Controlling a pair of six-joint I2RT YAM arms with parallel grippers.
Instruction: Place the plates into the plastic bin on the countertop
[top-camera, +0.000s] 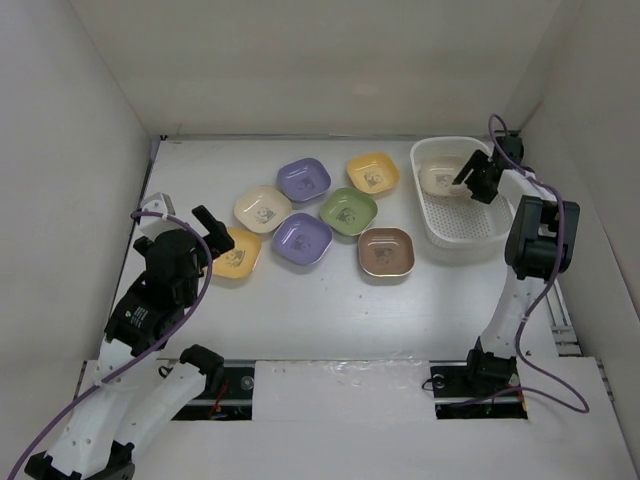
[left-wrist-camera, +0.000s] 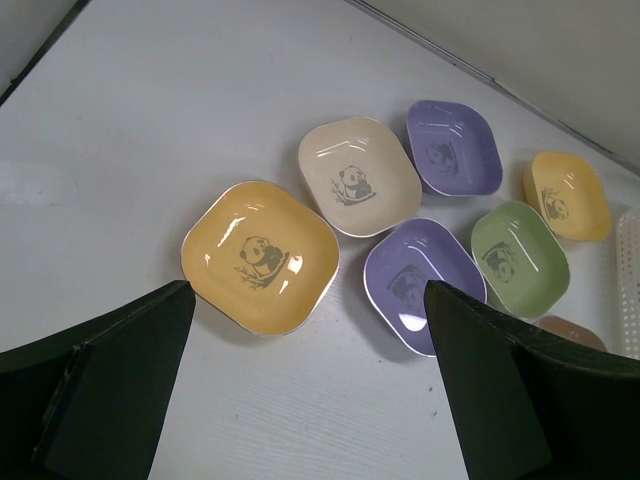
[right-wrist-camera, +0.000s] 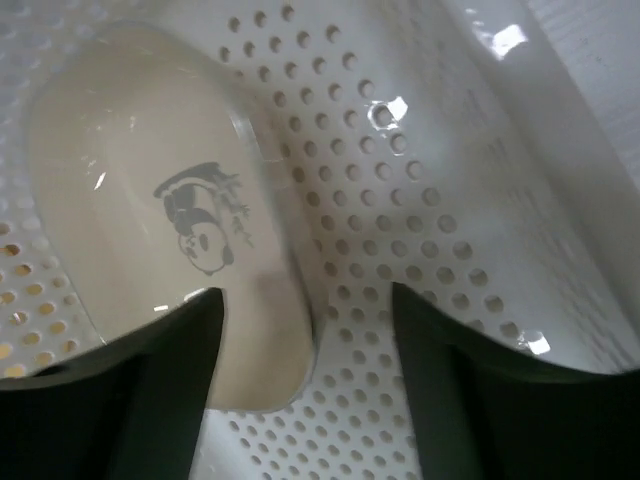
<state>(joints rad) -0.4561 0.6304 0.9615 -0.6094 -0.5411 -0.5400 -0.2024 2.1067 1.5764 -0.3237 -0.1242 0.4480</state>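
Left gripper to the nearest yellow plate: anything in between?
Nothing visible. The open left gripper hangs just short of the yellow plate, with only bare countertop between them; the cream plate lies beyond it.

Countertop (top-camera: 330, 310): seven plates in a loose cluster left of bin (top-camera: 470, 240).
Back row: back purple (top-camera: 303, 179), back yellow (top-camera: 373, 173).
Middle: cream (top-camera: 262, 208), green (top-camera: 348, 211).
Front: front yellow (top-camera: 235, 252), front purple (top-camera: 302, 238), brown (top-camera: 386, 251), nearest the bin.
Bin: at right, holds one binned cream plate (top-camera: 436, 178).
Right gripper (top-camera: 478, 178): inside bin, at that plate's right edge.
Left gripper (top-camera: 200, 235): just left of front yellow.
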